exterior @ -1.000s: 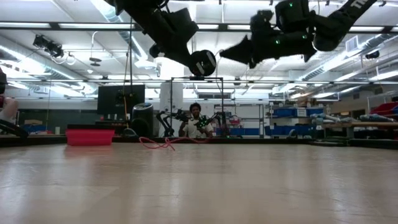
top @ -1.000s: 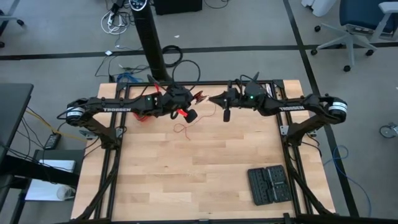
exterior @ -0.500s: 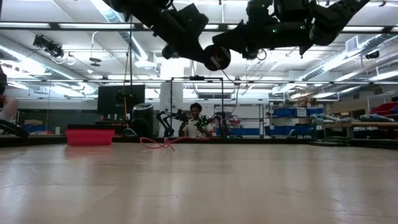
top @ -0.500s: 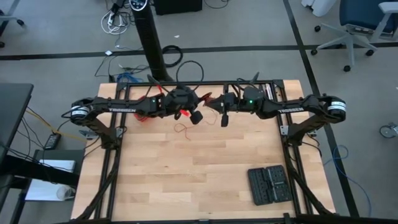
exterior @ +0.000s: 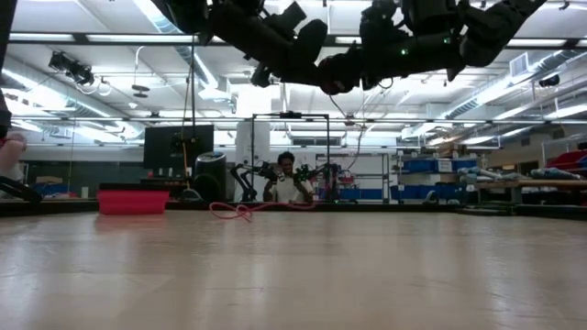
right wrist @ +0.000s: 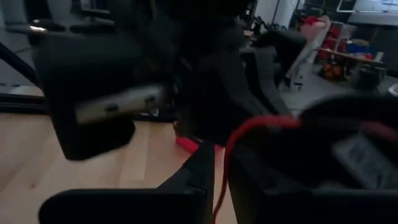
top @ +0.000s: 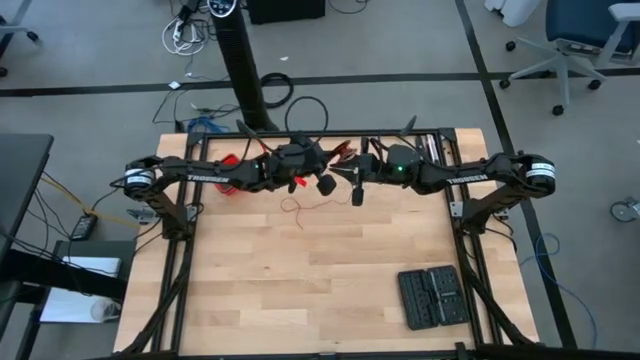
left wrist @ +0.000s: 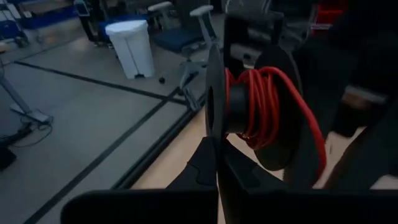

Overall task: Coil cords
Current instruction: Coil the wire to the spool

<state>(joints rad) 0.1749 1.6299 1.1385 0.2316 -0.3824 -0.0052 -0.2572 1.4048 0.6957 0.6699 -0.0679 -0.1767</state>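
Note:
A black spool (left wrist: 255, 106) carries several turns of the thin red wire (left wrist: 261, 99) on its hub. My left gripper (top: 314, 181) is shut on the spool and holds it high above the table's far middle. My right gripper (top: 340, 172) points at the spool from the right, close to it, with the red wire (right wrist: 233, 140) running down through the narrow gap between its fingers. The wire's loose end (top: 298, 206) lies in slack curls on the table below, and it also shows in the low view (exterior: 240, 209). My left gripper pinches one flange of the spool at its rim (left wrist: 214, 134) between its two fingers, coming nearly level from the table's left. The spool is lifted clear and stands on edge, its hub lying beyond the fingertips. My right gripper has a single strand of the red wire (right wrist: 219, 177) between its nearly shut fingers, coming level from the table's right. The strand curves up to the spool and hangs slack below the fingers.
A red box (exterior: 133, 201) stands at the table's far left, partly under my left arm (top: 200, 172). A black two-part case (top: 430, 296) lies near the front right corner. A person sits in the room beyond the far edge (exterior: 289, 179).
My left gripper has carried the spool toward the table's right, up to my right gripper, and has tipped up toward level. My right gripper has barely moved. The wire on the table has kept its place.

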